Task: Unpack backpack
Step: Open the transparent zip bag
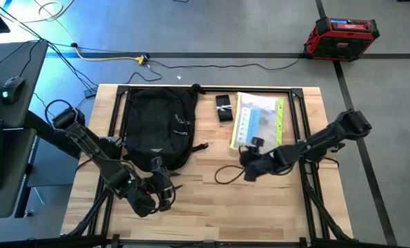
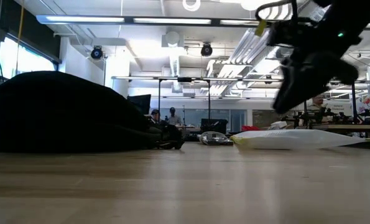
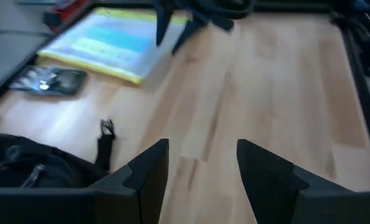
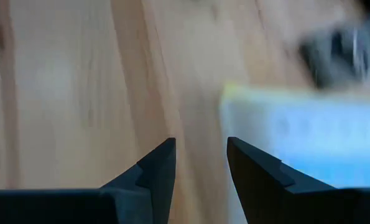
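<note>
Arms reach in from both sides of the wooden table (image 1: 198,207) in the high view. At the lower left of that frame the left arm bends down from the table's left edge, and the left gripper (image 1: 165,195) hangs well above the front half of the table, pointing toward the right. Its two fingers (image 3: 148,171) stand apart with nothing between them.

Just above it, in the upper left part of the table, lies the backpack (image 1: 156,127). It is black and lies flat, with its straps toward the front.

In the middle near the top lies a small dark object (image 1: 223,108). Right of it lies a flat packet (image 1: 258,120) with yellow edges and a blue and white face.

At the right, the right arm stretches in from the table's right edge, low and long. The right gripper (image 1: 247,164) sits just below the packet's lower left corner. Its fingers (image 4: 158,171) are a little apart and hold nothing. A thin dark cord (image 1: 225,174) loops in the air beside it.
</note>
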Available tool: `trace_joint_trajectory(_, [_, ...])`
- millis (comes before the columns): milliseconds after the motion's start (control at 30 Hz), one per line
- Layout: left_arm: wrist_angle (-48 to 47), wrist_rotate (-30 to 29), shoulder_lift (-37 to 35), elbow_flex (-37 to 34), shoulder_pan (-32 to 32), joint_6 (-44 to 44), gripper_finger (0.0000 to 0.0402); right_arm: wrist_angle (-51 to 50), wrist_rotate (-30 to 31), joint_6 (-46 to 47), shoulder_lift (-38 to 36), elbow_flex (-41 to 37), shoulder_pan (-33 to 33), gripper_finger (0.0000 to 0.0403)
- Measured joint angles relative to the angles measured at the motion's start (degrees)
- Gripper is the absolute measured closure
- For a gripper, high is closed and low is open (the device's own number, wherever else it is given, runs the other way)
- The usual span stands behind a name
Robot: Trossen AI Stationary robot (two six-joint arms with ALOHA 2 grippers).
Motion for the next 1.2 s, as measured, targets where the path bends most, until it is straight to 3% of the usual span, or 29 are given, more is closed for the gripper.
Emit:
trace_joint_trajectory(100, [1.3, -3.0, 0.1, 0.0, 1.6, -1.1, 0.0234, 7.5, 3.1, -7.7, 0.4, -1.5, -2.7, 0.0269])
trace_joint_trajectory(167, [2.0, -2.3, 0.1, 0.0, 3.9, 2.6, 0.0234, 8.2, 3.8, -8.6, 1.1, -1.5, -4.6, 0.0265])
trace_joint_trajectory(333, [4.3, -3.2, 0.1, 0.0, 11.9, 5.3, 0.0234, 11.7, -0.3, -11.5, 5.1, -1.6, -7.8, 0.0231])
trace_joint_trajectory(433, [4.2, 1.8, 0.4, 0.0, 16.7, 8.8, 0.0234, 14.3, 0.0, -14.5, 8.2, -1.6, -8.2, 0.02])
trace_joint_trajectory(533, [5.6, 7.9, 1.2, 0.0, 19.8, 10.6, 0.0234, 14.3, 4.9, -18.2, 10.3, -1.6, -8.1, 0.0172])
trace_joint_trajectory(633, [7.0, 8.9, 3.6, 0.0, 21.0, 10.7, 0.0234, 14.3, 8.2, -19.7, 11.2, -1.6, -8.2, 0.0158])
trace_joint_trajectory(733, [9.5, 8.0, 6.8, 0.0, 21.6, 9.7, 0.0234, 14.2, 6.5, -18.3, 11.3, -1.6, -9.3, 0.0156])
trace_joint_trajectory(967, [13.3, 14.2, 14.0, 0.0, 22.6, 11.7, 0.0234, 14.1, 4.6, -16.1, 12.9, -1.5, -11.6, 0.0156])
trace_joint_trajectory(1067, [13.3, 17.0, 15.3, 0.0, 23.5, 11.9, 0.0234, 13.6, 4.6, -13.4, 14.3, -1.5, -12.5, 0.0156])
trace_joint_trajectory(1200, [12.3, 15.9, 15.4, 0.0, 24.8, 12.3, 0.0234, 12.3, 5.1, -10.2, 15.2, -1.3, -12.7, 0.0178])
